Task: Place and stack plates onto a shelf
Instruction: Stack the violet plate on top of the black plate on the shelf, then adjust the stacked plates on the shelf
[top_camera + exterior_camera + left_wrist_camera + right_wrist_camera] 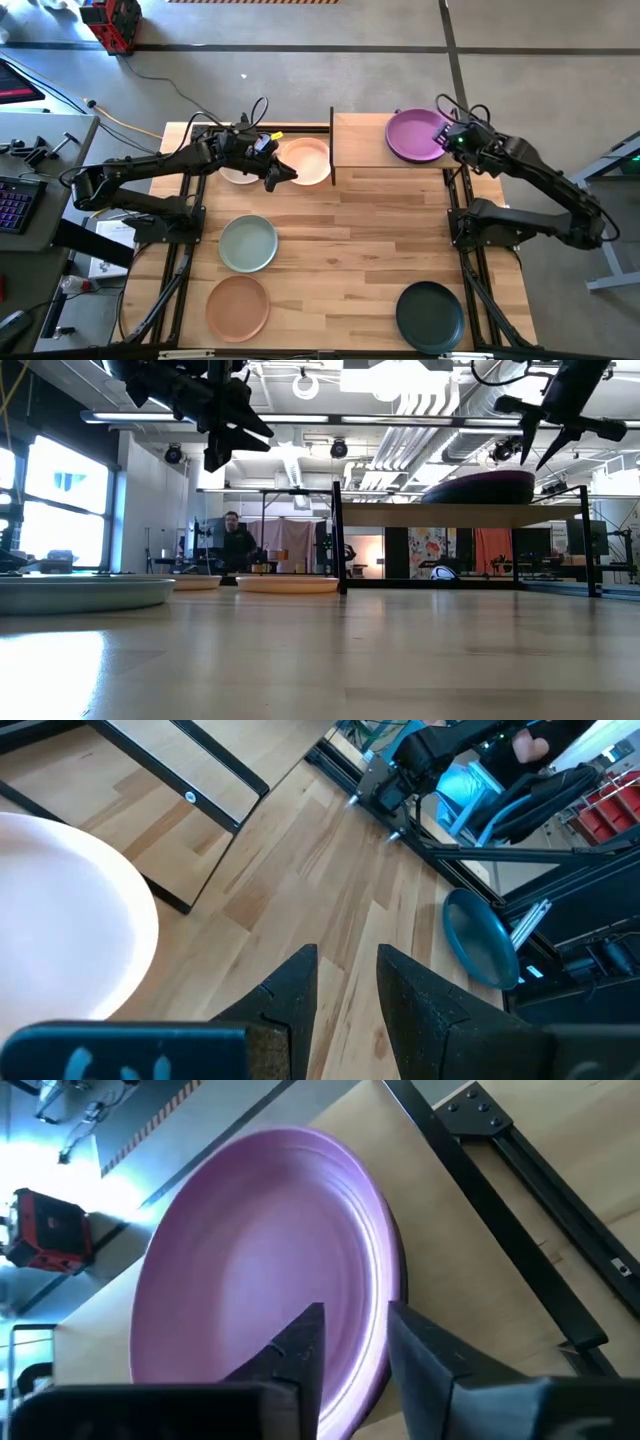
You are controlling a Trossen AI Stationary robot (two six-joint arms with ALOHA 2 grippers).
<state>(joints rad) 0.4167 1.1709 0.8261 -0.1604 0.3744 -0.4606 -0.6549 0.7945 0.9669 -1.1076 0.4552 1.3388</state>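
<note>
The purple plate (415,135) lies on the light-wood shelf (365,135) at the table's far side, and a dark rim (397,1275) shows under its edge. My right gripper (355,1330) is open, one finger on either side of the plate's right rim. In the low view it (540,455) hangs just above the plate (480,488). My left gripper (285,175) is open with nothing between its fingers (345,970). It hovers over the near edge of the peach plate (308,160), which rests flat on the table beside a beige plate (238,172).
On the tabletop lie a sage green plate (248,243), a terracotta plate (238,307) at the near left and a dark green plate (430,315) at the near right. A black shelf post (332,150) stands next to the peach plate. A person (235,538) stands far behind.
</note>
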